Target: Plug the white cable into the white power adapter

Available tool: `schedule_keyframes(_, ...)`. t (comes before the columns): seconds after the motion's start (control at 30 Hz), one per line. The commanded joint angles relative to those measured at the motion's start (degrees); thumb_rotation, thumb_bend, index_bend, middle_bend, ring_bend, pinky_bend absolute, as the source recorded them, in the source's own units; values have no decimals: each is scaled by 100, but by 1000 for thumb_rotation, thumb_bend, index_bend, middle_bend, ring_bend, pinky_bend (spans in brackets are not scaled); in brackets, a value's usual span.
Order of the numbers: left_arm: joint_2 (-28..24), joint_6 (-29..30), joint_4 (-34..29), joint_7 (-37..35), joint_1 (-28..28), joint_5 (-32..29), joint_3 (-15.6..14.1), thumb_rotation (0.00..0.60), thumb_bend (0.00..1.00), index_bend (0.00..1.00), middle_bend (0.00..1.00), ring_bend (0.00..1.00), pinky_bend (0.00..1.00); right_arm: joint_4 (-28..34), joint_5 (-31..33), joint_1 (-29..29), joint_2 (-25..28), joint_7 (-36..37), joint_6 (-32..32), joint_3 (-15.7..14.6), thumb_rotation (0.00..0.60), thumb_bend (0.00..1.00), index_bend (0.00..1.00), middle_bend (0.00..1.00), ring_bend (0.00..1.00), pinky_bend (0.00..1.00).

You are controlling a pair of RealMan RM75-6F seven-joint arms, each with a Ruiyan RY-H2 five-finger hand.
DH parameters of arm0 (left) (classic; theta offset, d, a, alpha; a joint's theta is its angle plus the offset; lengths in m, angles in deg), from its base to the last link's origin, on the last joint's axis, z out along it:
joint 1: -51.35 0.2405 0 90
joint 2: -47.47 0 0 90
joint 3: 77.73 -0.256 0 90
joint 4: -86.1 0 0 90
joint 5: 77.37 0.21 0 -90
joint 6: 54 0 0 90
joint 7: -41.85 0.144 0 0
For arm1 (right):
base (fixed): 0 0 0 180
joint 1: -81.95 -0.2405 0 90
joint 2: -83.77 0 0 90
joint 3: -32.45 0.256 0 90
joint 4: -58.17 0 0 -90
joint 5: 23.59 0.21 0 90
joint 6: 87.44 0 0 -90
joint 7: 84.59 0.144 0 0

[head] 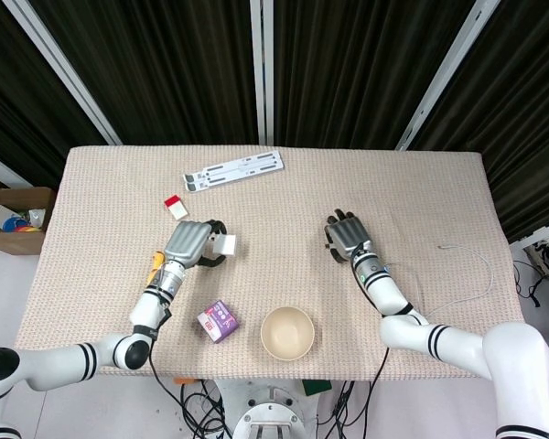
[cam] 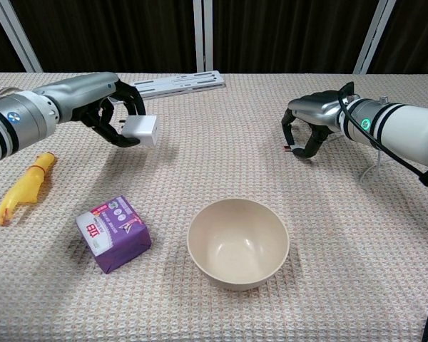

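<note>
Nearest the front edge of the worktop (cam: 357, 285), a cream bowl (cam: 238, 243) stands about midway along, with a purple packet (cam: 113, 232) just to its left. Further left, close to the left edge, a yellow rubber-chicken toy (cam: 25, 189) lies flat.

Beyond these, the left hand (cam: 107, 107) is raised above the left half of the worktop, its fingers (cam: 121, 134) curled around the white power adapter (cam: 140, 130), which it holds clear of the surface.

On the right half, at about the same depth, the right hand (cam: 312, 122) hangs with its fingers (cam: 307, 146) bent downward, pinching the plug end of the white cable (head: 480, 274); only a small reddish tip shows under the fingertips, just above the cloth. The rest of the cable lies in a loose curve near the right edge. The two hands are well apart.

Past the left hand, a small red-and-white item (head: 174, 206) lies on the cloth. At the far edge, left of centre, a long white strip (head: 233, 170) lies at a slight angle.
</note>
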State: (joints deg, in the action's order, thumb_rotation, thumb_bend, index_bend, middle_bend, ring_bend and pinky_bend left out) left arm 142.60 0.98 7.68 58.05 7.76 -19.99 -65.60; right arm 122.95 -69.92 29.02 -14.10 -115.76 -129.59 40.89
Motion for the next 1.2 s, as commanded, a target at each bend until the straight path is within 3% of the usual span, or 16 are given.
schedule_keyframes(0.03,3,-6,10,-5,0,5,1,557,223,599,532,727,969,20,22,-3,7,-28,-18,-13,600,433,565,241,56,209)
schedule_keyframes(0.17,15,-20,28,-20,-7,22,5,558,223,599,531,727,969,51,33,9,5,-52,-88,-23,600,433,570,259,57,209)
schedule_keyframes(0.27,21,-29,35,-15,-13,36,2,556,223,599,531,727,969,87,-41,55,-9,0,-220,-14,600,448,616,326,77,214)
schedule_keyframes(0.4,16,-28,34,-7,-17,43,10,555,224,599,531,727,969,206,-257,171,11,192,-478,28,600,471,655,431,166,251)
schedule_keyframes(0.67,-57,35,-53,97,-20,66,22,554,223,599,531,726,969,739,-814,380,308,512,-1099,195,600,505,657,525,301,340)
schedule_keyframes(0.97,-312,95,-354,474,-166,-168,256,555,223,599,532,726,969,1669,-1154,381,731,-190,-1690,252,600,632,658,574,367,412)
schedule_keyframes(1.2,-418,-25,-472,574,-335,-578,483,556,223,599,531,726,969,2115,-1048,333,709,-867,-2076,340,600,674,659,584,385,426)
